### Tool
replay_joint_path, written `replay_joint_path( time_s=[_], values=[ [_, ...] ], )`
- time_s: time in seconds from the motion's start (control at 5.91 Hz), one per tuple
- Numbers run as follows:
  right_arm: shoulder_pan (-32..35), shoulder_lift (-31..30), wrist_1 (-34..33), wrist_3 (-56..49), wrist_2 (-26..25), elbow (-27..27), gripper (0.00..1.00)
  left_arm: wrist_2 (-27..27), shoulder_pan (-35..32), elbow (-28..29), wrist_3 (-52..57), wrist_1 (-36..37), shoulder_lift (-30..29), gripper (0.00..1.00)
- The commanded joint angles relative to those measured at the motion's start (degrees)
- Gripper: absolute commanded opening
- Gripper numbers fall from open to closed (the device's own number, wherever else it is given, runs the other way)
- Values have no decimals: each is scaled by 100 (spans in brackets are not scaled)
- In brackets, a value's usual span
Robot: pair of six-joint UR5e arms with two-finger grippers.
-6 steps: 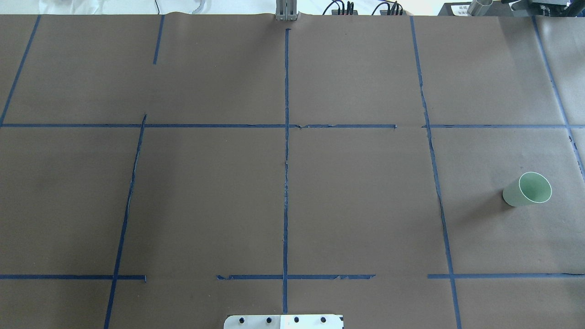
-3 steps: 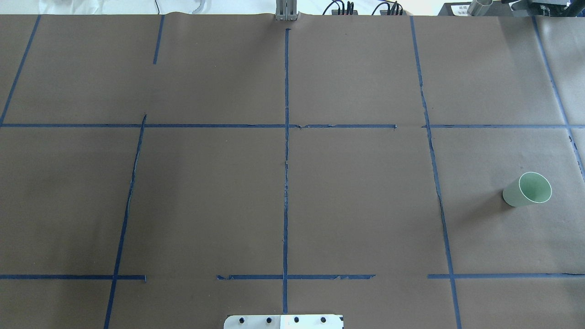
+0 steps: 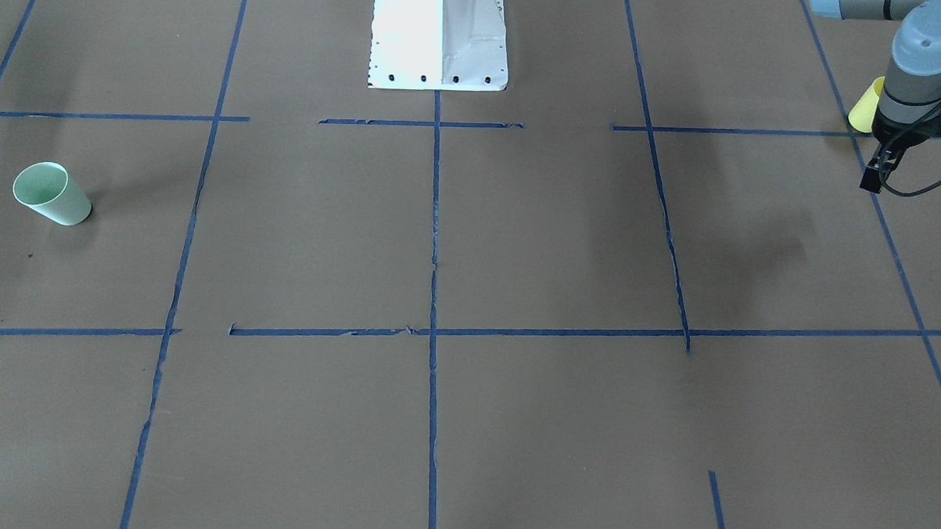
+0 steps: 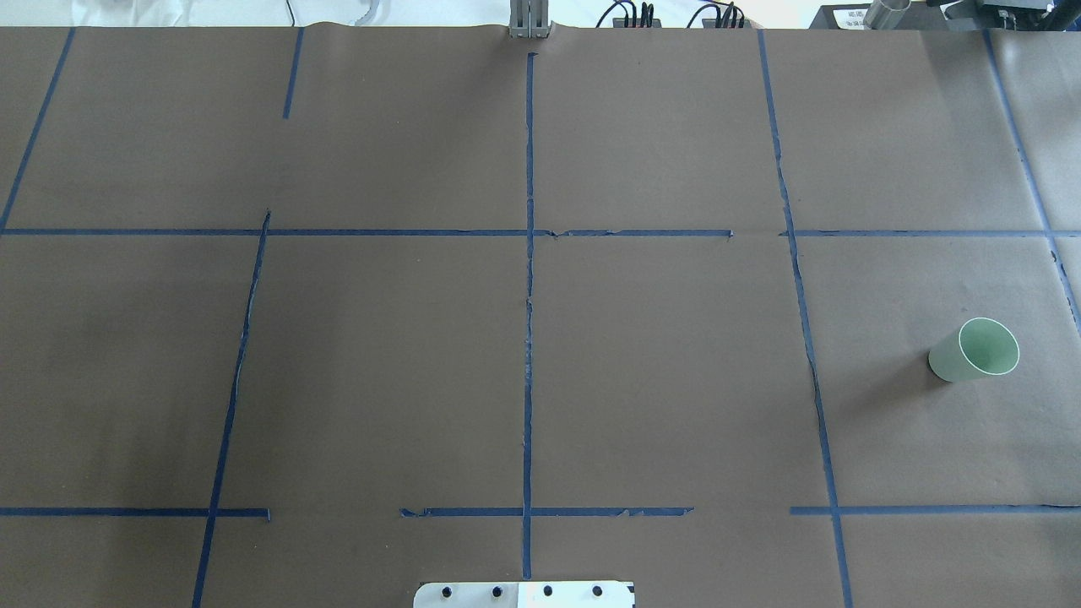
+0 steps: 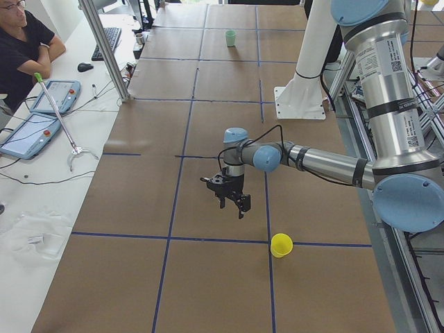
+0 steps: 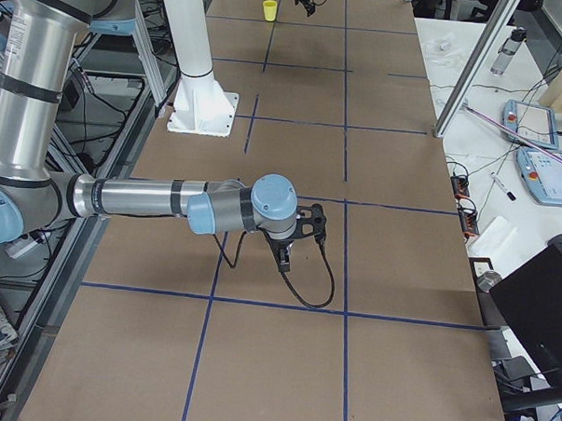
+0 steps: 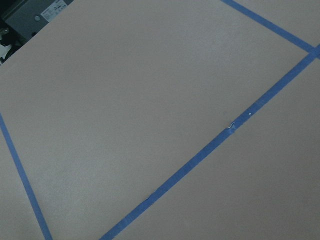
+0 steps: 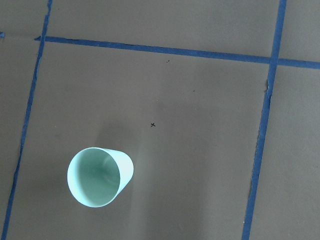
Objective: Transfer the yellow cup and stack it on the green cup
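Yellow cup (image 5: 281, 245) upright on paper-covered table (image 4: 380, 363), robot's L end, at a blue tape (image 5: 208, 238) crossing. In front view it's partly hidden behind L wrist (image 3: 916, 69). L gripper (image 5: 229, 200) hangs over table near it, not touching; open. Green cup (image 4: 975, 350) upright at R end, well apart. R gripper (image 6: 286, 255) above table, open. White base mount (image 3: 439, 36) at robot edge. Operator (image 5: 21, 48) w/ tablets (image 5: 31, 135) alongside.

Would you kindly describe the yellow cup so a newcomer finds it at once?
On the brown table, go to the end on the robot's left, near the left tool. The yellow cup stands upright by a blue tape crossing. It alone is bright yellow; the green cup sits at the opposite end.
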Motion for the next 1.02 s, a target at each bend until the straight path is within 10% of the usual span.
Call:
replay_joint_path(
  time_s=[0.0, 0.85],
  values=[
    [-1, -39, 169, 11, -169, -21, 100, 759, 621, -224, -1446, 855, 0, 100],
    [-63, -136, 187, -50, -319, -4, 100, 598, 1728, -86, -4960, 3406, -202, 100]
  ],
)
